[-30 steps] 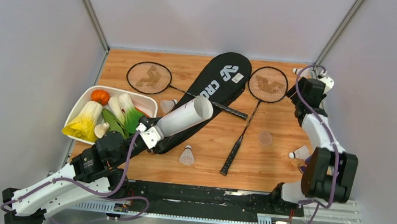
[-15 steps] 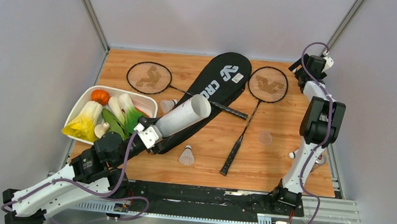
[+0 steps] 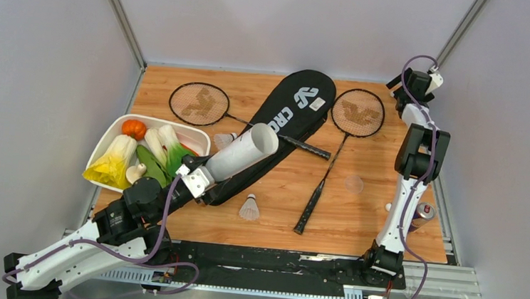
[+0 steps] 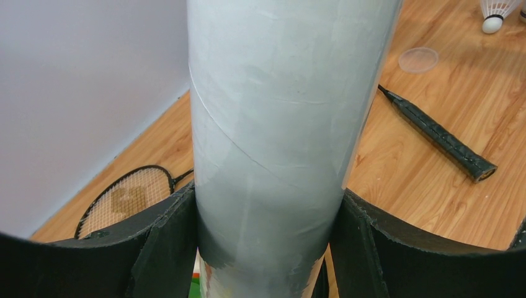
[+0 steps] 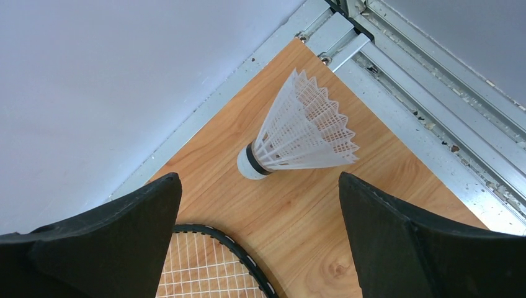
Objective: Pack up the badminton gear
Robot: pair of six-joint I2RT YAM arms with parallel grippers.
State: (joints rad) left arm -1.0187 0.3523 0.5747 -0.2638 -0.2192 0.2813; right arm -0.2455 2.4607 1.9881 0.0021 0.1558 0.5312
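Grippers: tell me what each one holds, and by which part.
The left gripper grips the white tube by the end opposite its open mouth. The right gripper holds nothing, open above a shuttlecock.

Left wrist view: long white tube (image 4: 273, 124) cut off at top and bottom, both ends out of frame; racket head (image 4: 127, 198) partly hidden behind the left hand (image 4: 267, 211); shuttlecock (image 4: 494, 15) clipped by the top edge. Right wrist view: second racket head (image 5: 205, 267) cut off at the bottom edge. From above: bag (image 3: 310, 89) lettering covered past "CRO" by the tube; right hand (image 3: 404, 87) too small to read.
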